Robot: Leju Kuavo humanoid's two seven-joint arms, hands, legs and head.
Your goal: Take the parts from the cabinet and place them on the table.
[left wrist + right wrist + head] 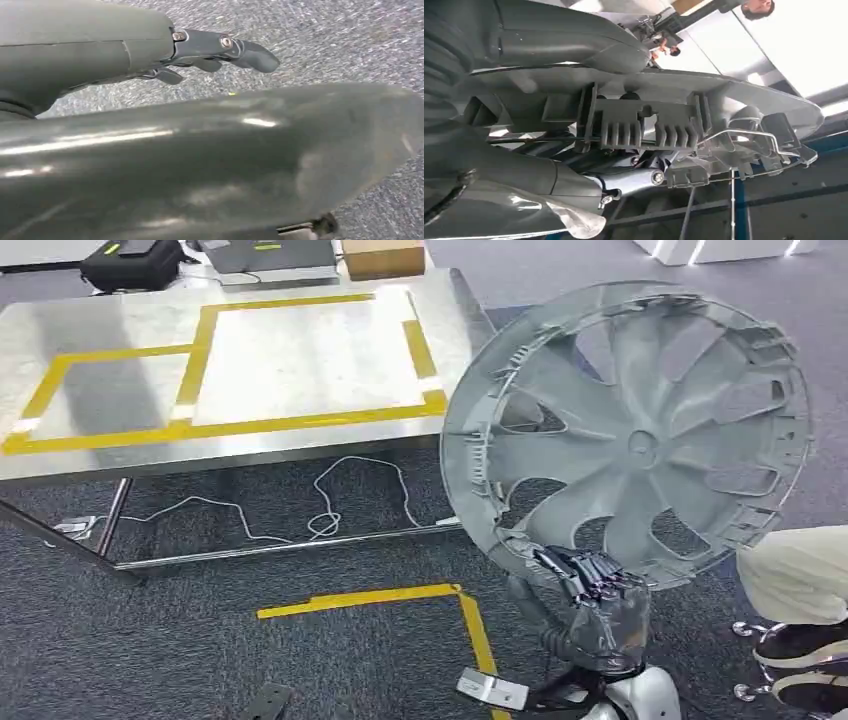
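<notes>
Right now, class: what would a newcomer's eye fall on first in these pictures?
The big grey wheel cover, held upright by its lower rim in the right hand, out past the table's right end. Next, the steel table with its yellow tape rectangles, further back on the left.

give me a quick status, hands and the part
Right hand grips the wheel cover by its lower rim, held upright. Left hand empty over carpet. Steel table ahead; a person's feet near right.
</notes>
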